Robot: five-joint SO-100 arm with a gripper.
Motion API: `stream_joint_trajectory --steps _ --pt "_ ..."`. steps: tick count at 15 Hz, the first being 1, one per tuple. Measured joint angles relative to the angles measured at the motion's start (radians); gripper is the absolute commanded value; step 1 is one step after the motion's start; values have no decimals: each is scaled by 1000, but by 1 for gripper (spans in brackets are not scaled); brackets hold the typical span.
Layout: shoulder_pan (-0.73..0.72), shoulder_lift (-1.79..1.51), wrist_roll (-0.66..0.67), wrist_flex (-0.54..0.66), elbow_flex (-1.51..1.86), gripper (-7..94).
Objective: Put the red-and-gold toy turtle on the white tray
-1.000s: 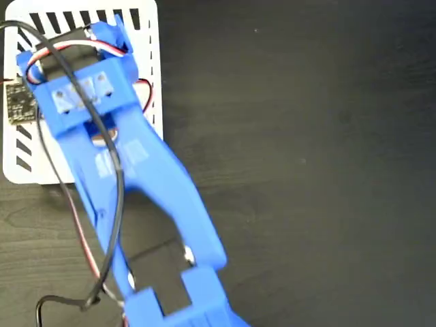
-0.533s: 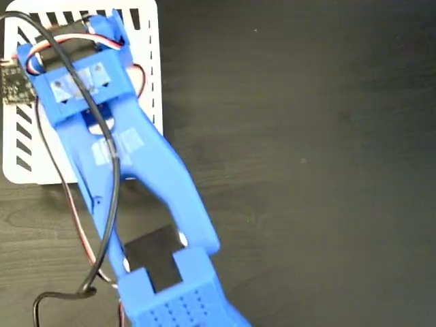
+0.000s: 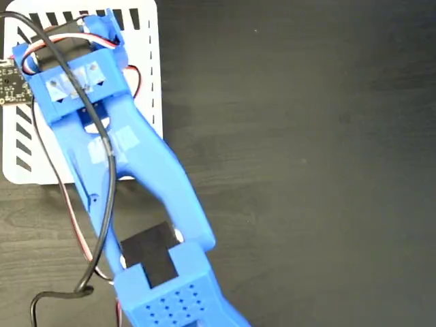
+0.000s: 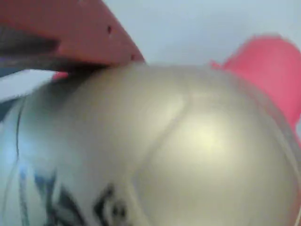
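Observation:
The red-and-gold toy turtle fills the wrist view: its shiny gold shell with a black print at the lower left, and its red head at the right. A red finger lies against the shell's upper left. Pale surface of the white tray shows behind the turtle. In the fixed view the blue arm reaches up and left over the white tray, and its gripper end is above the tray's slotted top edge. The arm hides the turtle there. The gripper is shut on the turtle.
The tray lies in the top left corner of a dark wooden table. Black and red-white cables run along the arm. A small circuit board sticks out at the wrist's left.
The arm's wrist has shifted a little up and left, further over the tray. Its base link has slid up into view at the bottom.

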State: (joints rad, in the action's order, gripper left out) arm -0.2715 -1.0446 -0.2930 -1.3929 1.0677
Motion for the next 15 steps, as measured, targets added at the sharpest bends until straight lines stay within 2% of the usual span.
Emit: stream_joint_trajectory --steps 15 --pt "0 0 -12 0 0 62"
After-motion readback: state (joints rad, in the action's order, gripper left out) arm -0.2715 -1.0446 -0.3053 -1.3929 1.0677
